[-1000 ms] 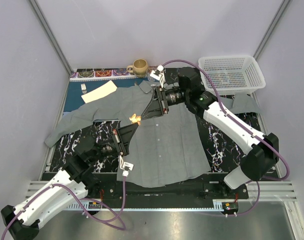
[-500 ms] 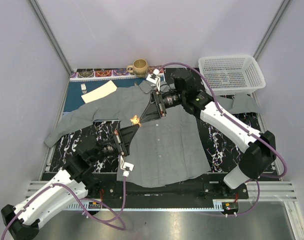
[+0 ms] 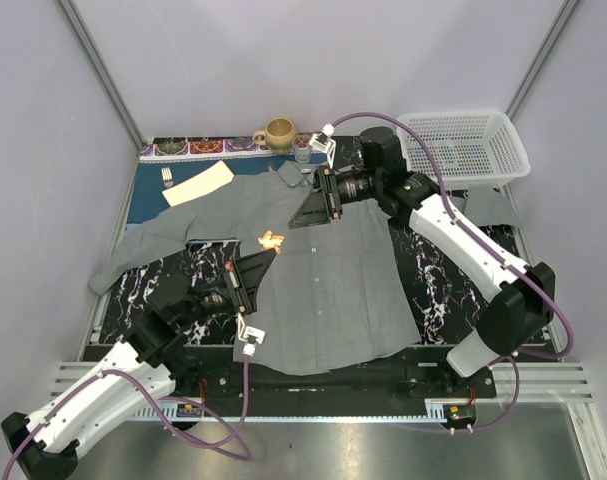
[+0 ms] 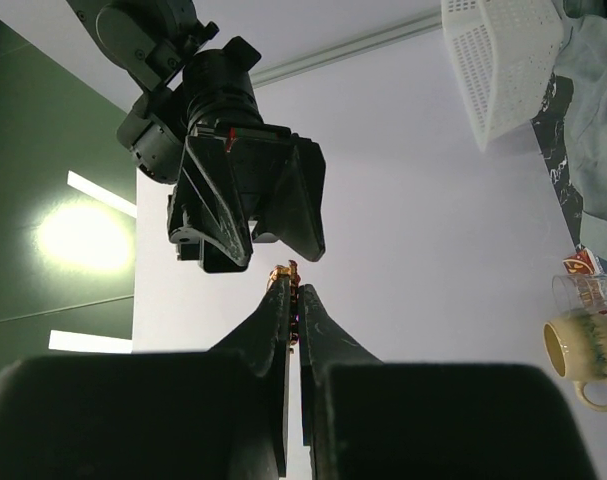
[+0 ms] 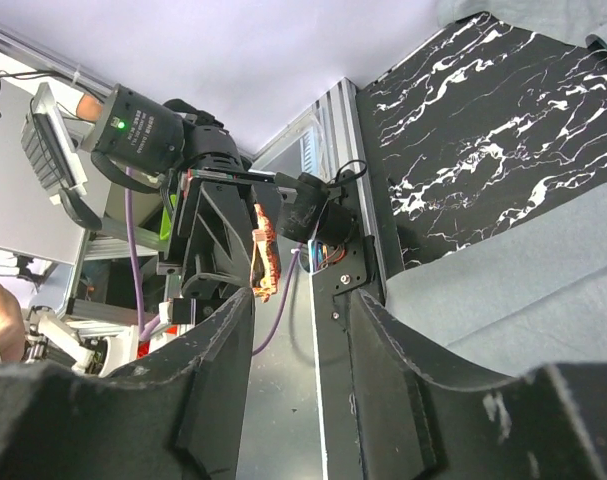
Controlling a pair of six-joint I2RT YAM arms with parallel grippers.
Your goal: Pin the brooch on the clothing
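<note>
Pinching the tiny, light, probably stiff brooch (image 3: 271,238) by its rim, the left pincer (image 4: 293,295) is clenched; the right pincer (image 5: 301,300) gapes empty over limp clothing (image 3: 333,290).

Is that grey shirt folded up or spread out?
Spread out: the shirt lies flat, front up, one sleeve stretched out to the side.

A grey cloth shirt (image 3: 328,290) lies spread on a black marbled mat (image 3: 443,300). Above its front, a tiny orange-red flower-shaped brooch (image 3: 271,238) sits pinched in the tips of the left gripper (image 3: 273,249), the right gripper (image 3: 293,225) just behind it. A tan mug (image 3: 279,132) stands behind the collar; a white plastic basket (image 3: 463,148) sits back right.
</note>
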